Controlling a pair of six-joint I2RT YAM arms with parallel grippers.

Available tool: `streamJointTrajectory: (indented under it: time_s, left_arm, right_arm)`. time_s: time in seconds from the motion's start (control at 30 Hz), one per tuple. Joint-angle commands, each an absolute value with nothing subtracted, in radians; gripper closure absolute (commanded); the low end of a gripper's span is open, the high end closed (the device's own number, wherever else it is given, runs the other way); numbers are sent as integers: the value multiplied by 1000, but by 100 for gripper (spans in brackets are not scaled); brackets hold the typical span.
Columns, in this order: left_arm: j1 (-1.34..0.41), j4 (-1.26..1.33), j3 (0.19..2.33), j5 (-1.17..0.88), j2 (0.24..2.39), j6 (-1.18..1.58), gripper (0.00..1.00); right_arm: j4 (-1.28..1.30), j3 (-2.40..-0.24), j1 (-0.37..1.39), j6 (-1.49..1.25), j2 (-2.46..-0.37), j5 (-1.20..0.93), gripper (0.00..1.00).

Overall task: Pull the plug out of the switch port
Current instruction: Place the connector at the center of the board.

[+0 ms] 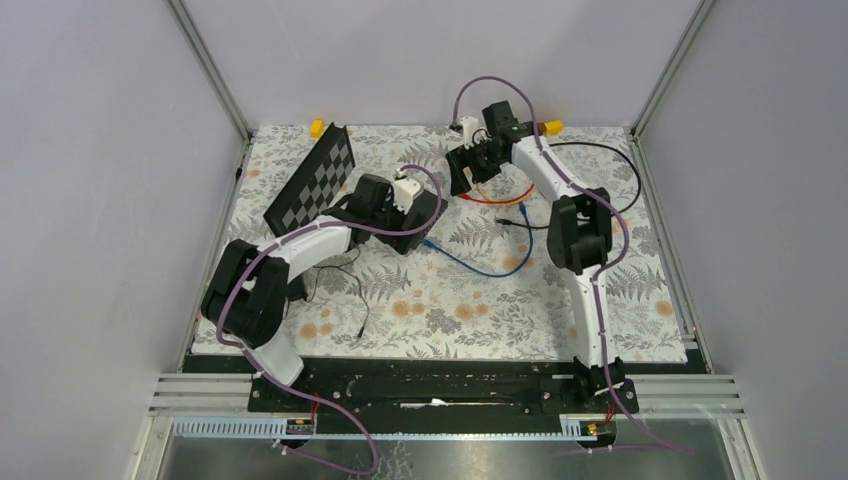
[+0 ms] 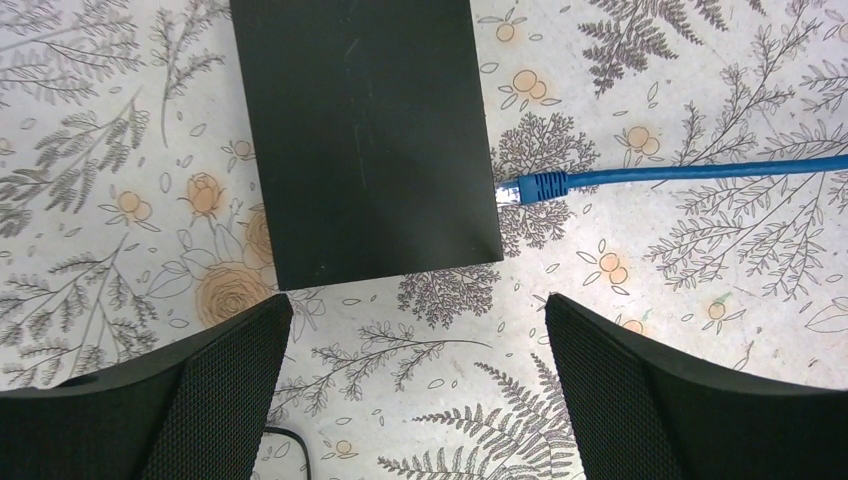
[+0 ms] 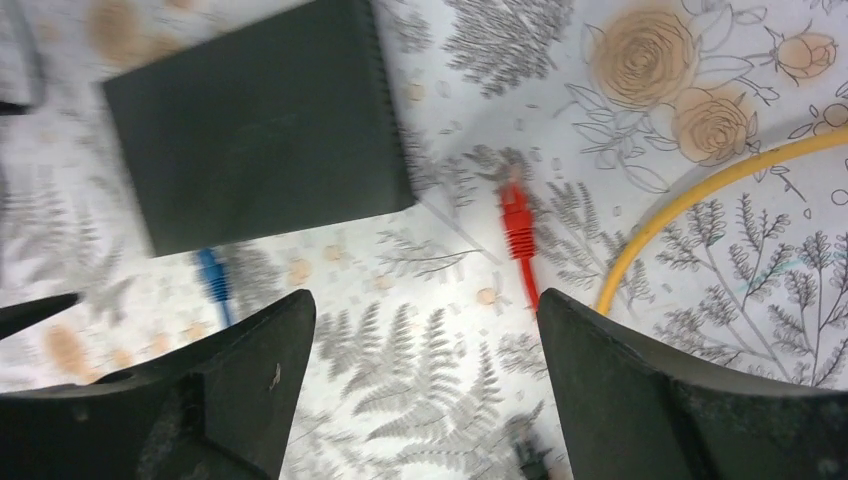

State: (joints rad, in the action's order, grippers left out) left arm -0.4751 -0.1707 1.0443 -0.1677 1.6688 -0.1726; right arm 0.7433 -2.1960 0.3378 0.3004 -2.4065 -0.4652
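Switch point(image 2: 365, 130); red plug point(image 3: 517, 228) loose nearby; left fingers point(image 2: 150, 400), right fingers point(image 3: 680, 400) wide apart, empty.

We see a chequered board point(image 1: 312, 185) far left on the floral mat point(image 1: 450, 310) w/ a yellow block point(image 1: 317, 127) behind it, plus a yellow cable point(image 3: 700, 190).

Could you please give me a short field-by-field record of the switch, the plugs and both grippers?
switch: flat black box on the floral cloth
red plug: loose on the cloth, apart from the switch
blue plug: tip at the switch's edge; seated or not, unclear
yellow cable: curves beside the red plug
left gripper: open, empty
right gripper: open, empty
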Motion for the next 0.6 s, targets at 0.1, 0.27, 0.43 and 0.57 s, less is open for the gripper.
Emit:
streamJointTrajectory:
  time_s: [0.1,0.27,0.43,0.57]
  left_arm:
    - [-446,-158,1049,-148,1595,-192,1]
    - [-400,-193,1089,-208,1652,-176,1]
    - [-323,-241,1184,-315,1747,-140,1]
    - [-298,-285,1266,-390,1834,-120,1]
  right_arm:
    - [650,-1986,337,185,-2167,-678,12]
    - [627,-1835,337,166,-2118,-788,13]
    - [611,-1721,340,183,-2088,-822,16]
    - [610,-1647,346,207,-2092,-834,17]
